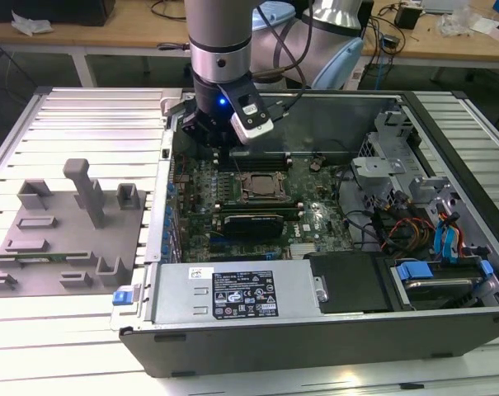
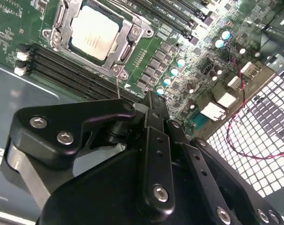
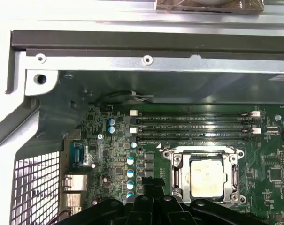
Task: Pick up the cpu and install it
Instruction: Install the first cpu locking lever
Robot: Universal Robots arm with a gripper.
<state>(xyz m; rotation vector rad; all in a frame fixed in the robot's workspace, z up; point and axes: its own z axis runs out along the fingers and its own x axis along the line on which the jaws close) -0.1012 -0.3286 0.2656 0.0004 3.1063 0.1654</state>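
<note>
The cpu [image 2: 95,32] lies flat in the metal-framed socket [image 1: 260,186] on the green motherboard, its pale silver top facing up. It also shows in the first wrist view as the cpu [image 3: 206,179]. My gripper [image 1: 222,153] hangs over the board, beside the socket on the exterior view's left and a little farther back. In both wrist views the black gripper [image 2: 151,101] [image 3: 153,187] is shut with nothing in it, its tip apart from the cpu and above the small capacitors and memory slots.
The open computer case [image 1: 315,330] holds memory slots [image 3: 193,126], a power supply [image 1: 237,293], drive bays and cables [image 1: 397,231]. A grey fixture with blocks [image 1: 76,223] lies on the ribbed table at the exterior view's left. The case's metal wall [image 3: 146,61] stands close behind the board.
</note>
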